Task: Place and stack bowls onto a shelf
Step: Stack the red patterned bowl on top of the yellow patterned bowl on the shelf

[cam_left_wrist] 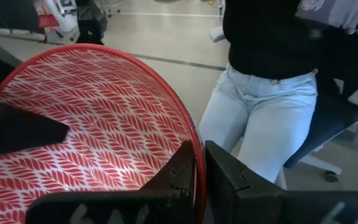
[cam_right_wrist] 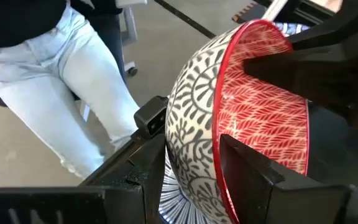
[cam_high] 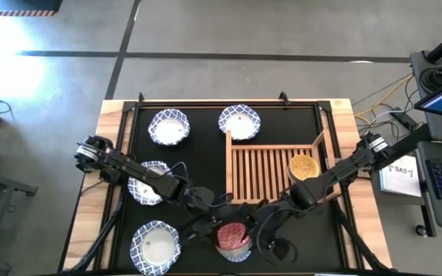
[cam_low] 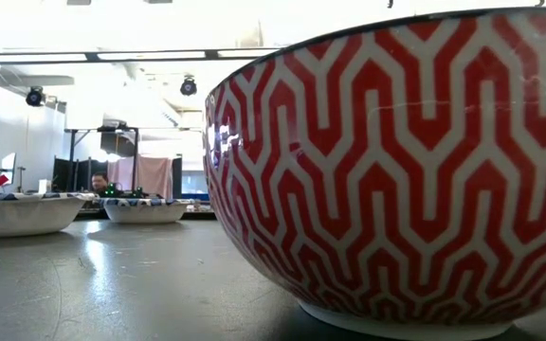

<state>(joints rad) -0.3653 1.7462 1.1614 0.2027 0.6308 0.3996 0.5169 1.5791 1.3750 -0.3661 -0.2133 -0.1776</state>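
A small bowl with a red leaf-patterned inside (cam_high: 232,234) is near the table's near edge, in front of the wooden shelf (cam_high: 261,175), and above a blue radial-lined bowl (cam_right_wrist: 173,200). My left gripper (cam_high: 209,226) and my right gripper (cam_high: 265,224) meet at it, and both are shut on its wall. In the right wrist view a grey leaf-patterned outer wall (cam_right_wrist: 194,112) lies against the red rim; I cannot tell whether that is a second bowl. The low view is filled by a red chevron bowl (cam_low: 396,161) standing on its foot. A yellow bowl (cam_high: 303,166) sits on the shelf. My left gripper (cam_left_wrist: 199,152) pinches the red bowl's rim (cam_left_wrist: 194,134), with one finger inside (cam_left_wrist: 176,174) and one outside (cam_left_wrist: 229,177). The bowl is tilted. My right gripper (cam_right_wrist: 191,134) holds the wall on the opposite side. One finger (cam_right_wrist: 151,118) is on the grey-patterned outside and the other (cam_right_wrist: 253,171) is against the red inside (cam_right_wrist: 260,118), close under the red rim (cam_right_wrist: 219,93).
Several large blue-and-white bowls stand on the black mat on the table's left and far side (cam_high: 168,127) (cam_high: 239,122) (cam_high: 148,184) (cam_high: 156,245). A person in jeans (cam_left_wrist: 266,118) sits just past the near edge. The shelf's slats left of the yellow bowl are bare.
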